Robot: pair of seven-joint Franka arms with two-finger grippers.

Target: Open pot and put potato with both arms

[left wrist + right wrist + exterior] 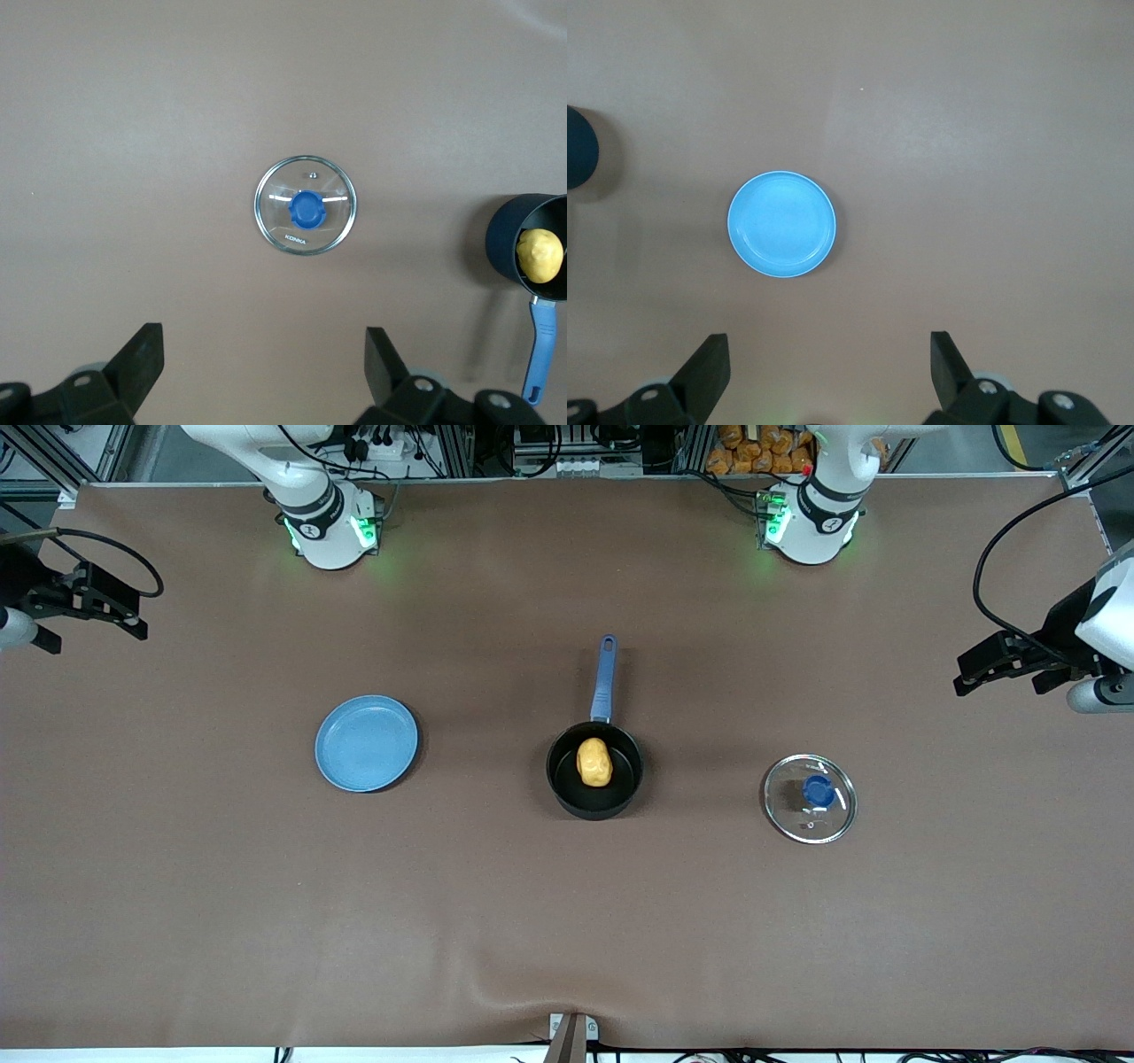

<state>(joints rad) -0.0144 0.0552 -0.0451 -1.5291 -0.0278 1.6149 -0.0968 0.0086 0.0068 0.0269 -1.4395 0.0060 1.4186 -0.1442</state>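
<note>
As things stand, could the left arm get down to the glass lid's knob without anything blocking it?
Probably yes. The left gripper is up over the left arm's end of the table, open and empty. The glass lid lies flat on the table with its blue knob upward, apart from the pot, and nothing stands between them.

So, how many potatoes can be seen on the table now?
1. The potato lies inside the open pot, which stands between the blue plate and the glass lid. No other one shows.
</note>
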